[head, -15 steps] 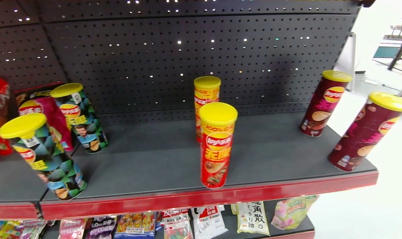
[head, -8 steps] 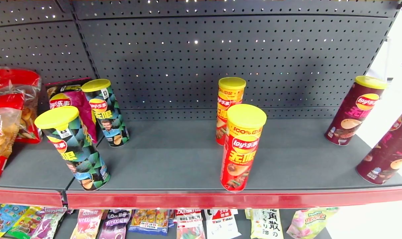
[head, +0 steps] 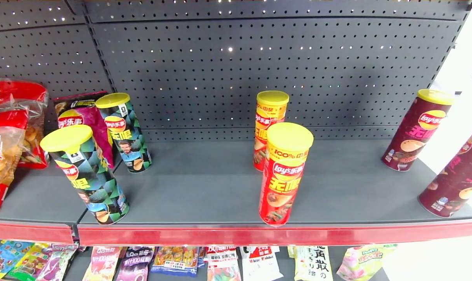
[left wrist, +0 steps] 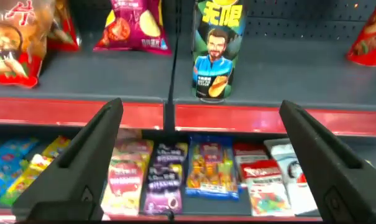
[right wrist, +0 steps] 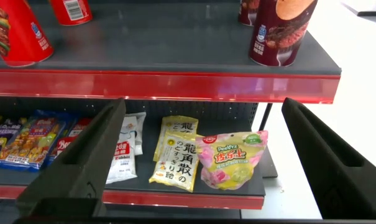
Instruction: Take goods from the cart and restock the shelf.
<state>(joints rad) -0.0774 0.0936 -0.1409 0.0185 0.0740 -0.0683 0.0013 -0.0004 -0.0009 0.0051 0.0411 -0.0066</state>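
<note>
Head view: shelf (head: 216,187) about half stocked, with gaps left to fill.
Patterned cans (head: 86,179) at 9 o'clock, red cans (head: 284,175) centre, maroon cans (head: 413,130) at 3; left gripper (left wrist: 200,109) and right gripper (right wrist: 203,102) gape wide, both empty.

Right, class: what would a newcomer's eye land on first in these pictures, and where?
First, the tall red chip can with a yellow lid, upright at the front edge of the grey shelf, a matching can just behind it. Then two dark maroon yellow-lidded cans at the shelf's right end, and two green-and-black patterned cans toward its left.
</note>
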